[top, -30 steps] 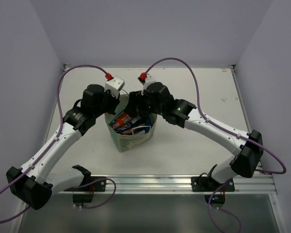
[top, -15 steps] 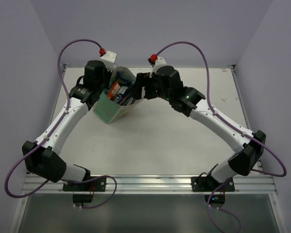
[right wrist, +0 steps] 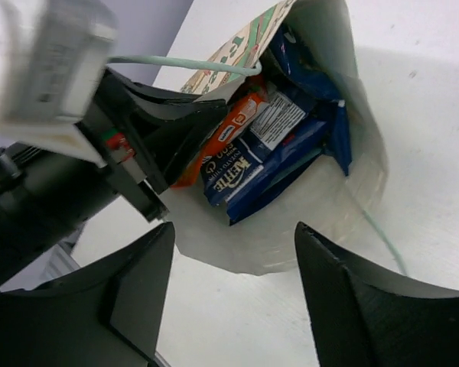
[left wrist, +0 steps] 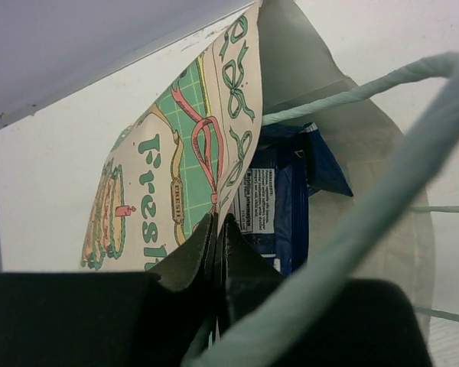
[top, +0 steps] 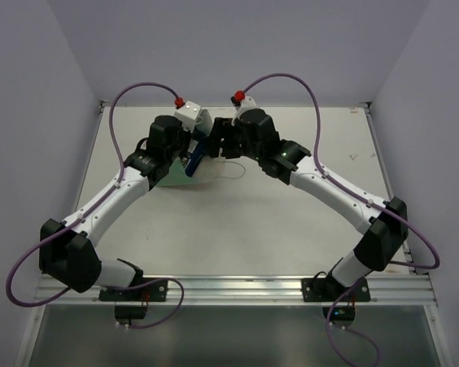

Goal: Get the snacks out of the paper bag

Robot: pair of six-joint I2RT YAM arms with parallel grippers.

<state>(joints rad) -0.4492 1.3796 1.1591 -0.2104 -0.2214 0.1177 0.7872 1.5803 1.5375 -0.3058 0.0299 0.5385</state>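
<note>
Top external view gives us both arms stretched to the far middle of the table (top: 291, 229), their wrists meeting over the paper bag (top: 172, 174). The bag is tipped over with its mouth toward the right arm, and we see a mint-green flank and a dark blue packet between them. From the left wrist we see the left gripper (left wrist: 218, 229) pinched tight on the bag's rim, the printed outer wall on one side of the fingers and the cream inside on the other. A pale handle (left wrist: 352, 229) crosses the foreground, blurred. From the right wrist we look straight into the open mouth. The orange packet (right wrist: 228, 136) lies against the wall nearest the left gripper, and the dark blue and white packets (right wrist: 245, 176) are stacked beside it, one showing a white label. All of these are inside the bag. We cannot make out the other packets. The right gripper (right wrist: 237, 306) stands just in front of the mouth with its fingers spread wide and nothing between them. We cannot tell whether the bag's underside rests on the table or is lifted off it.
</note>
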